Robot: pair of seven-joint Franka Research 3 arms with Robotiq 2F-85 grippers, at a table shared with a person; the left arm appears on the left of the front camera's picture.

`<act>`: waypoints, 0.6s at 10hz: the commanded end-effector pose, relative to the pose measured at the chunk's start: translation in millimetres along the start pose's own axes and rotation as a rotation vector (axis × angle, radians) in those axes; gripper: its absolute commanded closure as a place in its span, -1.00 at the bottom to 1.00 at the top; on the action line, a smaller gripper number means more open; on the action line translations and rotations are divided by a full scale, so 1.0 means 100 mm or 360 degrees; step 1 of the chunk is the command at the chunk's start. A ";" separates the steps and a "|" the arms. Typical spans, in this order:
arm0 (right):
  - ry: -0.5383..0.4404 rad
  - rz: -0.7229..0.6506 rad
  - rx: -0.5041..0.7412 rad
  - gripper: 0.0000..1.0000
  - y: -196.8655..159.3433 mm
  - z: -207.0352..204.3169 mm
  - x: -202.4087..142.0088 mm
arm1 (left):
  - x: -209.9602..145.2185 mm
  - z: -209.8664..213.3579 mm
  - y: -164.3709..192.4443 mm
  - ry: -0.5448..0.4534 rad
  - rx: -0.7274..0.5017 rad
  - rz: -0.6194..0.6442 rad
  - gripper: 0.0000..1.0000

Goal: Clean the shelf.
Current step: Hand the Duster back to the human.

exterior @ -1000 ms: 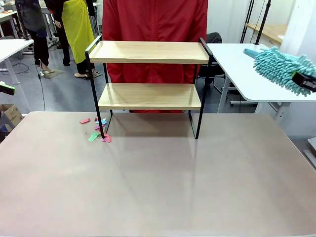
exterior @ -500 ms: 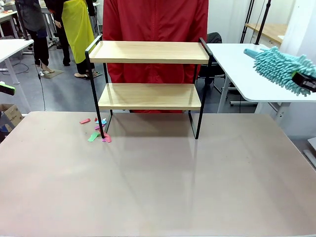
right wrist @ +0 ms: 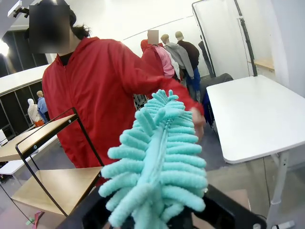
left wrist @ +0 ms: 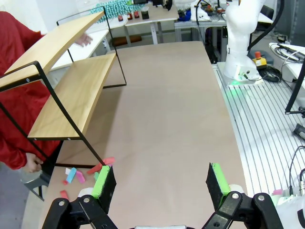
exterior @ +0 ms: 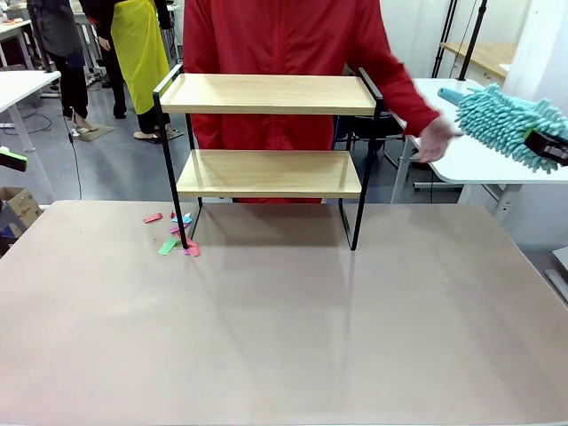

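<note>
The shelf (exterior: 266, 94) stands at the far side of the brown table, two light wooden boards in a thin black frame; it is also in the left wrist view (left wrist: 71, 98) and the right wrist view (right wrist: 52, 186). Both boards look bare. At the right edge my right gripper (exterior: 548, 147) is shut on a teal fluffy duster (exterior: 504, 122), which rises large in front of its camera (right wrist: 157, 162). A person's hand (exterior: 435, 138) reaches close to the duster's tip. My left gripper (left wrist: 159, 180) hangs open above the table near the shelf's left end, nothing between its green pads.
Small coloured paper scraps (exterior: 173, 235) lie on the table by the shelf's front left leg, also in the left wrist view (left wrist: 76, 175). A person in a red jacket (exterior: 284, 35) stands behind the shelf. A white side table (exterior: 426, 115) is at the right.
The person's arm has swung out to the picture's right, bringing the hand up to the duster's tip. Both grippers and the duster have stayed where they were.
</note>
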State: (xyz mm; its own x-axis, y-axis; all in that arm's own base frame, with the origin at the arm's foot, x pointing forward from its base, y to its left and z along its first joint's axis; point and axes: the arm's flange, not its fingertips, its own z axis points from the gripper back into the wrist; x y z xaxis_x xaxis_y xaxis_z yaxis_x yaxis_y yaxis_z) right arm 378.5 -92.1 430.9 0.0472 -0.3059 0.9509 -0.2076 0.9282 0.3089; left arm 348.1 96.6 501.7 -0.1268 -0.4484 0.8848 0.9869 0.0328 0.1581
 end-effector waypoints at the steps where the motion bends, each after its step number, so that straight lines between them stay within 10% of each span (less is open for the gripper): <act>1: 0.0010 -0.0001 -0.0007 0.67 0.01 0.00 0.01 | 0.02 0.01 0.01 -0.0041 0.0010 -0.0021 -1.00; 6: 0.0010 -0.0001 -0.0007 0.67 0.01 0.00 0.01 | 0.02 0.01 0.01 -0.0041 0.0010 -0.0021 -1.00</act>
State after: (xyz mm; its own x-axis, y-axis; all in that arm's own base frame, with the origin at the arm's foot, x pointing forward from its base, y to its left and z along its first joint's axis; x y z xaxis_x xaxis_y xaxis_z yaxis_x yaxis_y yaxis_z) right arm 378.5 -91.9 430.8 0.0477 -0.3058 0.9509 -0.2079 0.9281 0.3089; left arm 348.1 96.6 501.7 -0.1268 -0.4484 0.8848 0.9869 0.0328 0.1581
